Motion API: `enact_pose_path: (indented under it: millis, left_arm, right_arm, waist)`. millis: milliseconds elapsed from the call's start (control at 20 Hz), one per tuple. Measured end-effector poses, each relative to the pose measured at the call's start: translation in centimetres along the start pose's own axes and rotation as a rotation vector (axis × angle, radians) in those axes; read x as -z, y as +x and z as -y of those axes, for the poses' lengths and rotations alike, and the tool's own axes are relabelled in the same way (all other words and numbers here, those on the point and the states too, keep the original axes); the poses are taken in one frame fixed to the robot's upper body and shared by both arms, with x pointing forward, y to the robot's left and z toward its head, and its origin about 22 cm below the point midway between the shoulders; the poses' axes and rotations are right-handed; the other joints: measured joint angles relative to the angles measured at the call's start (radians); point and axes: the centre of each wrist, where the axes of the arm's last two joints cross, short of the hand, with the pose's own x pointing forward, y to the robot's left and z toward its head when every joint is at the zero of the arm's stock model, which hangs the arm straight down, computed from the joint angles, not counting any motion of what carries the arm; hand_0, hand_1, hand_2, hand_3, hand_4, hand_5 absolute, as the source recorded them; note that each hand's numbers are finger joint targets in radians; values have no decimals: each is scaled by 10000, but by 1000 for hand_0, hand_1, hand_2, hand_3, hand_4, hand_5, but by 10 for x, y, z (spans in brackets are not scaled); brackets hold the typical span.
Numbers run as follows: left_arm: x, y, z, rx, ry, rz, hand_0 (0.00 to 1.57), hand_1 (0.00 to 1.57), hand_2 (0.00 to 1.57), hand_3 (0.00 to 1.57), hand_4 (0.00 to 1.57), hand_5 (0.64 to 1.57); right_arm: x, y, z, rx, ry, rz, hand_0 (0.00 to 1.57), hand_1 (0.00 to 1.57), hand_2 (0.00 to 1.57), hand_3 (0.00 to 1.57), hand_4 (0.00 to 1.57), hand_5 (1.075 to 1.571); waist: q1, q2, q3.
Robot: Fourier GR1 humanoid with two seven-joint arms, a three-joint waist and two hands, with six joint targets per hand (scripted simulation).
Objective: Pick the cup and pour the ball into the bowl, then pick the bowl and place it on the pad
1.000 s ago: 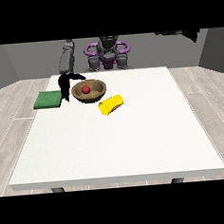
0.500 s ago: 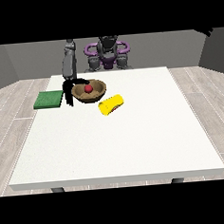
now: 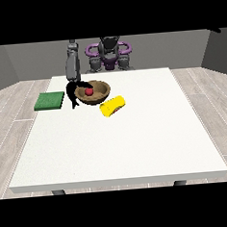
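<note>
A brown bowl [image 3: 100,93] stands on the table's far left part with a red ball [image 3: 89,91] inside it. Just to its front right, a yellow cup [image 3: 113,106] lies on its side. A flat green pad [image 3: 50,100] lies left of the bowl. The hand at the view's left [image 3: 74,92] is at the bowl's left rim. Its thumb hooks over the rim and its fingers hang down the outside. A small dark shape [image 3: 218,29] at the upper right edge may be the other hand, but too little of it shows to tell.
The white table [image 3: 123,148] stretches wide towards the camera. The robot's body [image 3: 109,53] stands behind the far edge. A wooden floor surrounds the table.
The hand at the view's left has shifted right, from beside the pad up against the bowl's rim. The dark shape at the top has slid right towards the edge.
</note>
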Motion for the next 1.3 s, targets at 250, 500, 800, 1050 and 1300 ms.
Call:
enact_pose_path:
  millis: [250, 500, 800, 1050, 1300]
  left_arm:
    - [2, 10, -1, -71, -91, 213, 0, 0, 0, 0, 581, 1567]
    - [-3, 9, -17, -136, 46, 173, 0, 0, 0, 0, 693, 1570]
    - [-23, -13, -49, -26, 805, -632, 0, 0, 0, 0, 727, 1569]
    - [-43, -24, -76, 64, 1424, -1119, 0, 0, 0, 0, 710, 1567]
    - [-57, -27, -92, 182, 1820, -1130, 0, 0, 0, 0, 702, 1566]
  right_arm:
    - [-6, 1, 16, -971, -738, 210, 1571, 1571, 1571, 1571, 1073, 1476]
    - [1, 15, 30, -1434, -1328, -249, 1571, 1571, 1571, 1571, 1063, 1501]
    - [24, 42, 18, -2244, -1128, -2066, 1571, 1571, 1571, 1571, 1035, 1539]
    - [44, 71, 6, -2524, -949, -2828, 1571, 1571, 1571, 1571, 989, 1553]
    - [56, 105, 28, -3544, -784, -2753, 1571, 1571, 1571, 1571, 978, 1570]
  waist:
    - [263, 95, -135]
    - [241, 105, -87]
    - [-395, -568, 142]
    - [-918, -1052, 205]
    - [-1270, -1035, 225]
